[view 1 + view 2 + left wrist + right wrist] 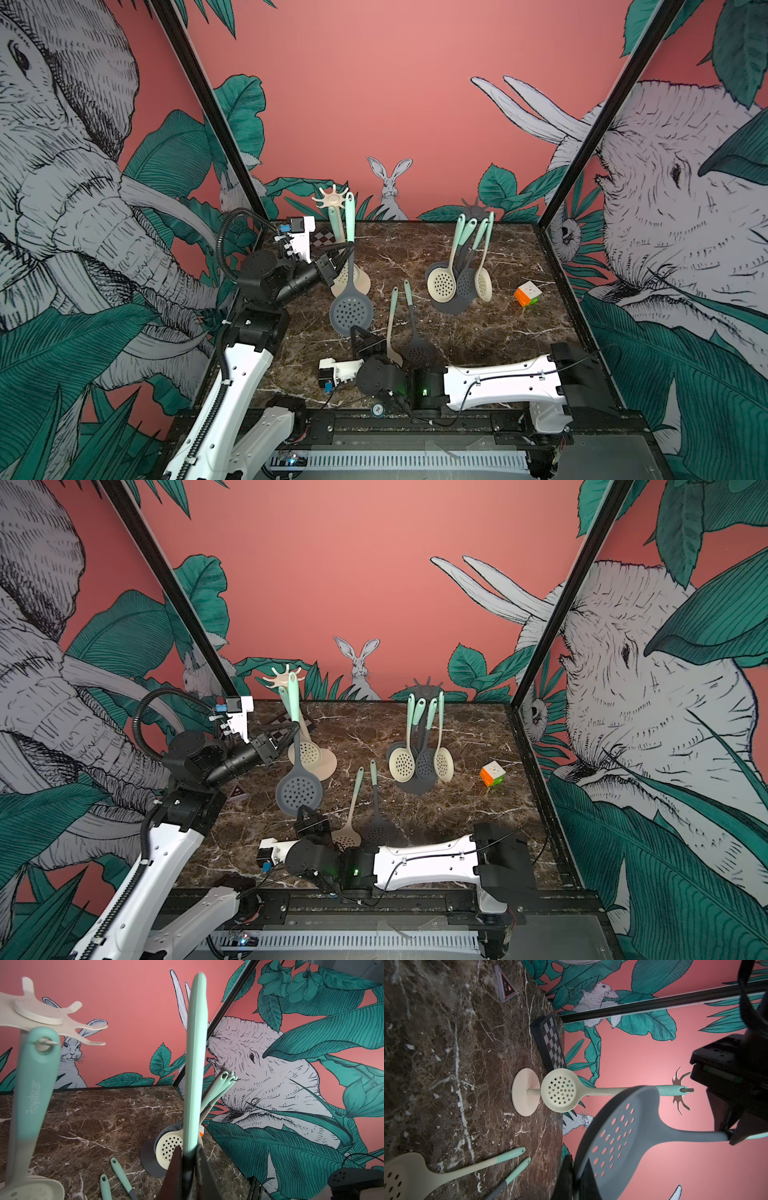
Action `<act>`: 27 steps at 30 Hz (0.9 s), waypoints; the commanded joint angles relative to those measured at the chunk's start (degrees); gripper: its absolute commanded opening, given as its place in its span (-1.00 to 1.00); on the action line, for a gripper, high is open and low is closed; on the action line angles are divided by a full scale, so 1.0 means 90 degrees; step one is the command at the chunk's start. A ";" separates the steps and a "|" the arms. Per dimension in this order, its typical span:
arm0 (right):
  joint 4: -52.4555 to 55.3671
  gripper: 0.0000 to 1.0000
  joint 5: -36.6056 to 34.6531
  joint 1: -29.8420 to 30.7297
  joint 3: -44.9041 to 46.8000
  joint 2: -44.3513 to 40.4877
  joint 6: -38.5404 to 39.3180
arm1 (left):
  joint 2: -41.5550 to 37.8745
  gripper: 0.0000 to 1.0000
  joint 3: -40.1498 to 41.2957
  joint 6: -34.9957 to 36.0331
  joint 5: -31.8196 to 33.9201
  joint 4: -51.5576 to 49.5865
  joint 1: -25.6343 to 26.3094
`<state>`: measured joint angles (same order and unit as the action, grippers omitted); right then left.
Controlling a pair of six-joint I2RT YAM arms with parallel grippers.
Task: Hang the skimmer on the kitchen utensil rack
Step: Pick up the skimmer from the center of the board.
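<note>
A grey skimmer (351,311) with a mint handle (196,1053) stands upright in the air, just in front of the cream utensil rack (330,198). My left gripper (349,246) is shut on the handle's lower part, seen between its fingertips (188,1154) in the left wrist view. Below it, my right gripper (355,331) is shut on the bottom rim of the perforated head (618,1136). The top of the handle sits close beside the rack's prongs (39,1014), apart from them. One cream skimmer (558,1091) hangs on that rack.
A grey rack (471,208) at the back right carries several skimmers. A cream skimmer (392,328) and a grey one (417,345) lie on the marble table (478,332). A colour cube (528,293), a chessboard (550,1043) and a triangular card (237,793) also lie there.
</note>
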<state>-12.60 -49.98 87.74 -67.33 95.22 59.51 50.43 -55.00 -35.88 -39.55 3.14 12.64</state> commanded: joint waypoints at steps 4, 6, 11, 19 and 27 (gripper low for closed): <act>-0.0041 -0.86 0.0144 -0.0037 -0.0009 -0.0169 -0.0533 | -0.0211 -1.00 0.0028 -0.0334 0.0021 0.0167 0.0049; 0.0174 -0.72 0.0221 -0.0037 0.0003 -0.0303 -0.0932 | -0.0251 -1.00 0.0019 -0.0317 0.0086 0.0168 0.0042; 0.0675 -0.29 0.0579 -0.0038 0.0157 -0.0815 -0.1922 | -0.0274 -1.00 -0.0023 -0.0354 0.0215 0.0184 0.0050; 0.0987 0.09 0.1745 -0.0038 0.0552 -0.1834 -0.3251 | -0.0234 -1.00 -0.0102 -0.0403 0.0280 0.0283 0.0049; 0.1244 0.23 0.2791 -0.0139 0.0281 -0.2313 -0.4298 | -0.0265 -1.00 -0.0094 -0.0452 0.0332 0.0369 0.0050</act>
<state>-1.63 -30.26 87.18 -63.00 75.68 26.96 49.30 -54.96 -39.29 -36.80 3.38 12.82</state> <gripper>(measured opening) 0.611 0.103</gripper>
